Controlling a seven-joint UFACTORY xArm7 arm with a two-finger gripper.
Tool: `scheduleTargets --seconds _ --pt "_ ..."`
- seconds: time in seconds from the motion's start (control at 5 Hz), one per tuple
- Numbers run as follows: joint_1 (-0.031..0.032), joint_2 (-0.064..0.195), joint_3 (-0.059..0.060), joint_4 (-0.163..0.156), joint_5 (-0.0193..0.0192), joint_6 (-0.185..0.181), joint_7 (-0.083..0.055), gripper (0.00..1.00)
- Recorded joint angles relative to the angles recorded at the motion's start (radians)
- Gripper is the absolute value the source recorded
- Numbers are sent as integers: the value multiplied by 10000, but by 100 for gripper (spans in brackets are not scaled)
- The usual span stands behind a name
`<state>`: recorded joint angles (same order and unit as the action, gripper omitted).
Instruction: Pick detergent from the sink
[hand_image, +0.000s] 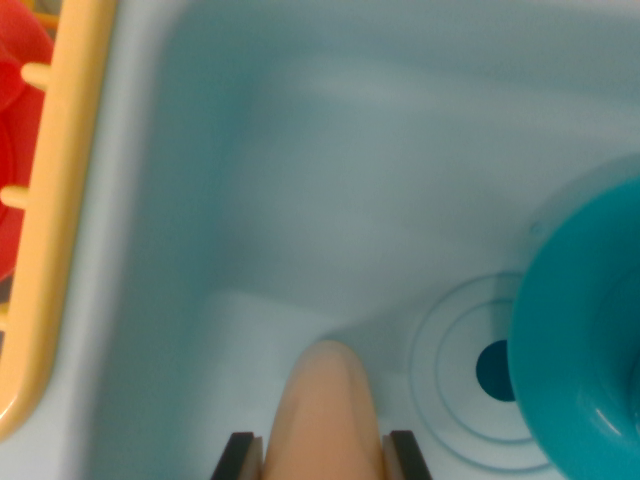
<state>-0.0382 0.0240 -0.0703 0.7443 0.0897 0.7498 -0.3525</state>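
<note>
The jaws are gripping the detergent (328, 415), a peach-coloured bottle, one dark pad pressing each side so it cannot slip. It is sitting between them above the pale blue sink (330, 170). The drain (493, 370) is lying to their right, just beside a teal cup (585, 330), which probably needs clearance.

Teal cup (585, 340) cut off at right.

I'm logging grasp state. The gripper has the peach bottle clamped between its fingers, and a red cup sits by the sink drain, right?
One detail is off: the cup beside the drain is teal, not red. The wrist view shows it. The rest holds: the gripper is shut on the peach bottle above the sink.
</note>
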Motion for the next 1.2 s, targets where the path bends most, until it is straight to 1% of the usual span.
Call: scheduleTargets --seconds 0.2,0.4,0.6,0.8,1.0,1.2 --pt "0 0 0 0 0 0 0 100" --pt "0 -37 0 87 -7 123 10 100" --pt "0 -37 0 87 -7 123 10 100" --pt "0 -94 0 221 -19 314 26 100" --pt "0 -94 0 221 -19 314 26 100" --pt "-1 -168 0 396 -33 562 47 100"
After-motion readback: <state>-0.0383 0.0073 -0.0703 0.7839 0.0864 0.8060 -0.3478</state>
